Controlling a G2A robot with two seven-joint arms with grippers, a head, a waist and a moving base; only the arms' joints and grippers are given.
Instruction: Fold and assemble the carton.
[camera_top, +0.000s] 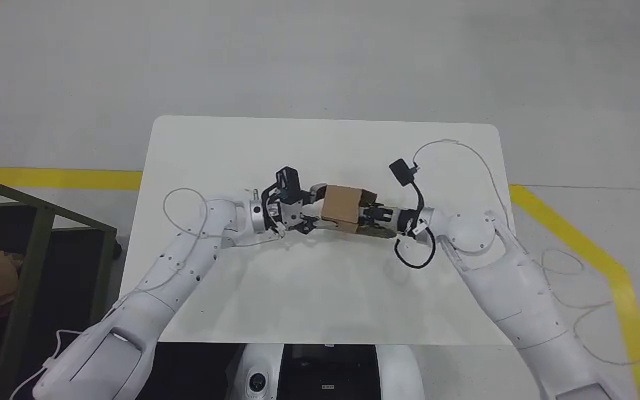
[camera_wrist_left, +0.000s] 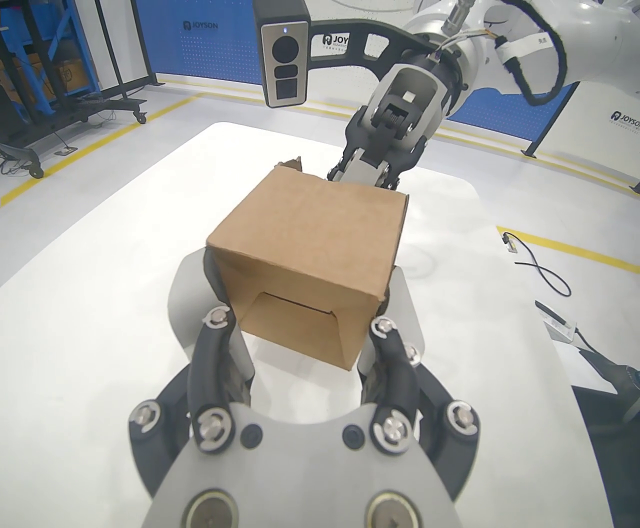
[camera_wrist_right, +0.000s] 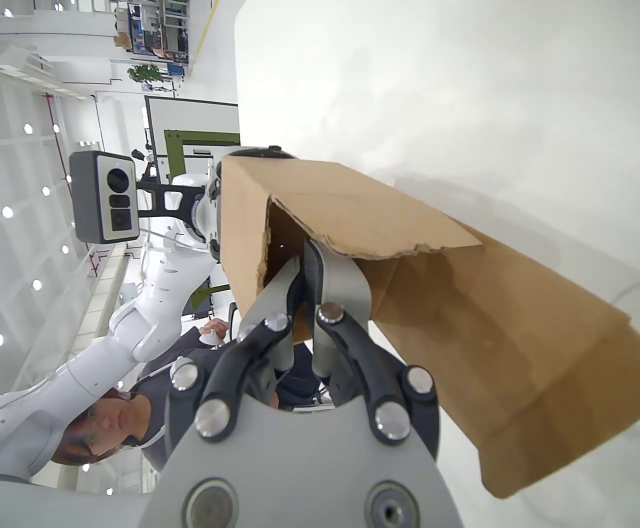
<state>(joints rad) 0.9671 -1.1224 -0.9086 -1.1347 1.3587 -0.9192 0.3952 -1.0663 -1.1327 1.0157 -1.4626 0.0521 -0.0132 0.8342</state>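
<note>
Finds the carton (camera_top: 343, 206) squared up into a rectangular sleeve and held between both end effectors, apparently clear of the table (camera_top: 300, 300) lying under the carton. Notes the carton end toward the left arm open, with bare inner walls and a slot cut visible inside. Notes the opposite carton end unclosed too, with loose flaps, one ragged along its edge. Records the left end effector (camera_wrist_left: 305, 280) spread wide astride the open carton end, fingers (camera_wrist_left: 190, 300) bearing on both outer side walls. Records the right end effector (camera_wrist_right: 302, 260) at the far carton end, fingers pressed together and pinching cardboard just inside that end. Judges erection of the sleeve as done. Judges folding and tucking of flaps at both carton ends as outstanding, so places the work at roughly the midpoint. Logs a loose cable (camera_wrist_left: 545, 272) on the floor, well apart from the carton, on the right arm's side.
</note>
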